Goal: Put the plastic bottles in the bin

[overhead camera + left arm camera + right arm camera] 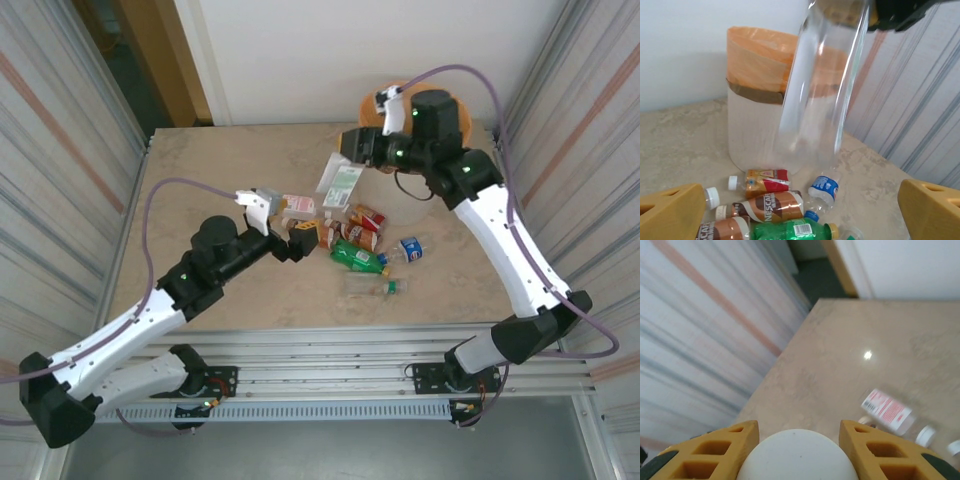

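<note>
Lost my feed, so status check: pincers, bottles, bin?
Left pincer open, empty, over the pile. Right pincer shut on clear bottle by its cap, hanging short of bin. Nothing seen blocking.

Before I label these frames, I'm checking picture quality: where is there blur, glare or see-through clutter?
Left wrist: the clear bottle hangs close to the lens, smeared, the bin showing through it. Right wrist: a glare spot on the table; the red-labelled bottle is blurred. Top external: evenly lit, sharp enough.
</note>
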Motion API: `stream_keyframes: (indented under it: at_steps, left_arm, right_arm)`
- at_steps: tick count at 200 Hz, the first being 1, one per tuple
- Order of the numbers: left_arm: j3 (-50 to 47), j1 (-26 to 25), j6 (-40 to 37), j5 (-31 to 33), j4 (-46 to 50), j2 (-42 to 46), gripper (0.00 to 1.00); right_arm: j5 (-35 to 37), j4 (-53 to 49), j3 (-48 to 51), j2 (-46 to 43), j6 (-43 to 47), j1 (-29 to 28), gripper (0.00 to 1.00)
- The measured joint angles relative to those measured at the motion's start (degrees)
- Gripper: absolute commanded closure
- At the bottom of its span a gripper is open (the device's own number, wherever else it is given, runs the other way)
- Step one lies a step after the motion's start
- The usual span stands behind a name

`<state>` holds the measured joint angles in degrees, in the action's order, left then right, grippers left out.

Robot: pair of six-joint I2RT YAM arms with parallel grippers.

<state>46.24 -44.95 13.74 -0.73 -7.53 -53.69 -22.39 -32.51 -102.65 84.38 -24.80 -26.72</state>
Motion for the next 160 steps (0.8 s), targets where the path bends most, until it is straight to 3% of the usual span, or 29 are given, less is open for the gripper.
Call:
stream_keyframes:
  at_steps: [81, 160]
  left_arm:
    - [-1.0, 0.0, -0.5, 5.3, 3.7, 1.9, 0.01]
    - [-1.0, 0.0, -0.7, 5.5, 4.6, 1.0, 0.01]
  right_arm:
    - [3.6, -0.9, -15.1, 1.7, 1.7, 17.1, 1.0]
    - [4.5, -4.9, -25.3, 21.7, 2.9, 25.4, 1.0]
